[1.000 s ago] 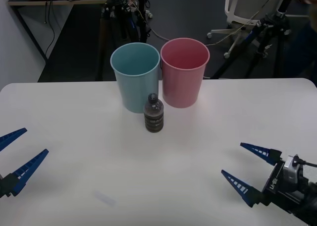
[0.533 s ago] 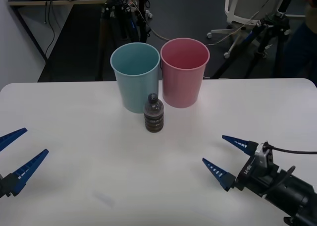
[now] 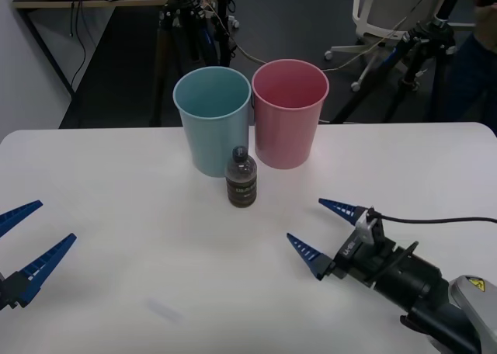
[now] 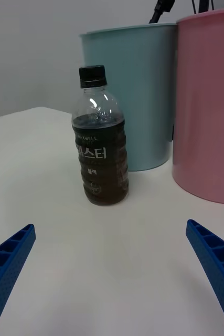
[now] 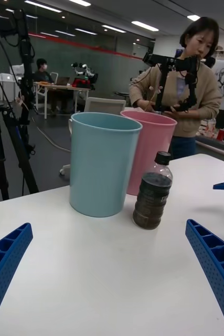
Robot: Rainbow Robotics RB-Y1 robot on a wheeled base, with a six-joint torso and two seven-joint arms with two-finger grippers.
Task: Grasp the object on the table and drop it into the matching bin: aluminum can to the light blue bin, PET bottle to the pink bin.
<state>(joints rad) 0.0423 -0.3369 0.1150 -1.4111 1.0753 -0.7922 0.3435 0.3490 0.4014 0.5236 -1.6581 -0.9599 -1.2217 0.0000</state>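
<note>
The PET bottle [image 3: 241,179], a small clear plastic one with a black cap and a dark brown labelled body, stands upright on the large white flat table [image 3: 116,175], just in front of the two bins and closest to the gap between them. The right gripper [image 3: 321,231] sits low over the table on the near right of the bottle, its blue ribbed fingers spread wide and aimed at it, with bare tabletop in between. In the right wrist view the bottle [image 4: 99,139] stands a little to one side of the line between the two fingertips, so the reach looks to be under way and the grasp not yet made.

To do this well, the arm should come in low and level, centre the bottle between the fingers and close around the labelled body, not the rounded shoulder or cap, which would likely slip. The bins stand just behind, so overshooting could knock the bottle into them or tip it.

The left gripper [image 3: 27,245] waits at the near left edge of the table, fingers apart, well away from the work.

Now the containers: the tall round light blue plastic bin [image 3: 213,121] and the tall round pink plastic bin [image 3: 289,113] stand side by side, rims near touching. From above both look empty, though the very bottoms are hard to make out. Pink is the one for this bottle.
</note>
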